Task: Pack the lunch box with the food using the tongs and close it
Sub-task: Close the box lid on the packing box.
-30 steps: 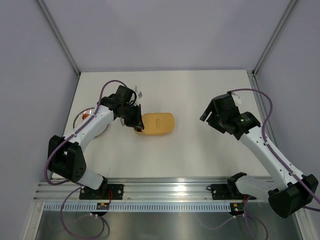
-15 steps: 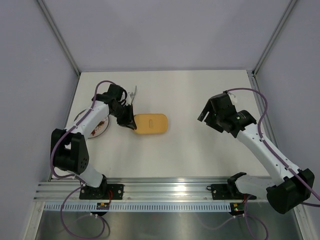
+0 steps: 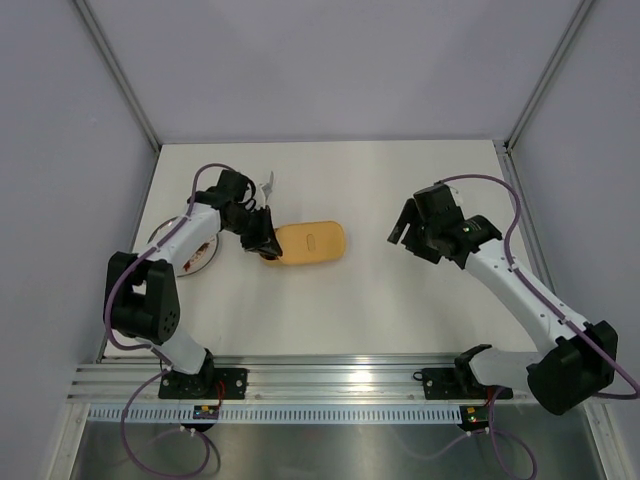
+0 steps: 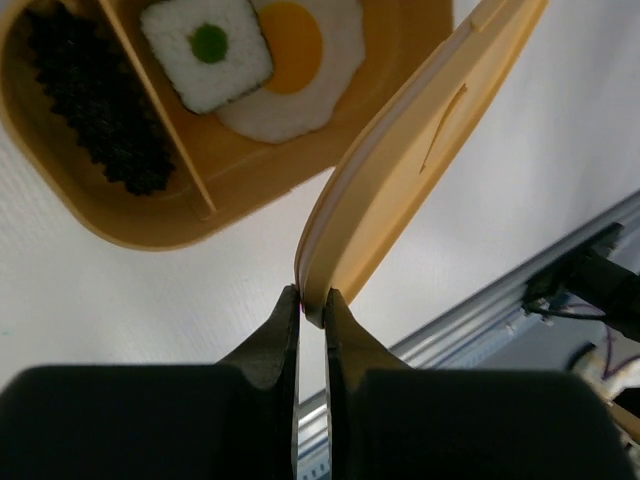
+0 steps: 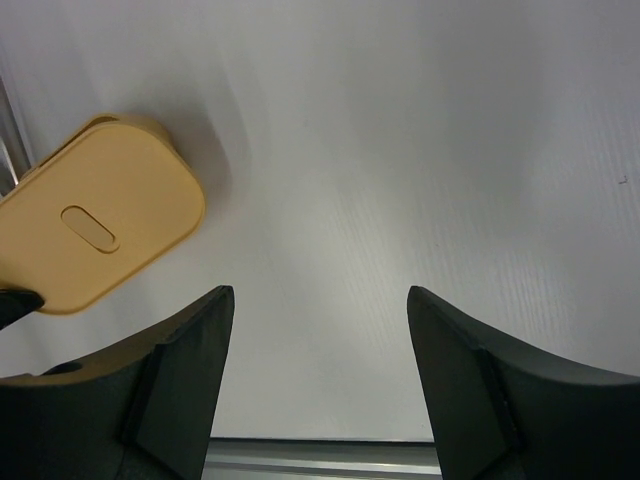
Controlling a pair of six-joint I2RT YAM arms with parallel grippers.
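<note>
My left gripper (image 4: 312,300) is shut on the edge of the yellow-orange lid (image 4: 420,150), which it holds tilted over the lunch box (image 4: 150,225). The open tub holds food: a fried egg (image 4: 300,70), a white square piece with a green dot (image 4: 205,50) and dark brown bits (image 4: 95,110) behind a divider. From above, the lid (image 3: 312,243) hides nearly all of the tub, with the left gripper (image 3: 265,245) at its left end. My right gripper (image 5: 320,300) hangs open and empty over bare table, right of the lid (image 5: 100,225). Metal tongs show just behind the left gripper.
A small round white plate (image 3: 157,238) lies left of the box, partly under the left arm. The right gripper (image 3: 405,232) is above the table's right half. Grey walls close three sides, and a metal rail (image 3: 340,380) runs along the near edge.
The left gripper carried the lid left, then slightly back right, staying shut on it. The right gripper drifted left toward the middle of the table, still open.
</note>
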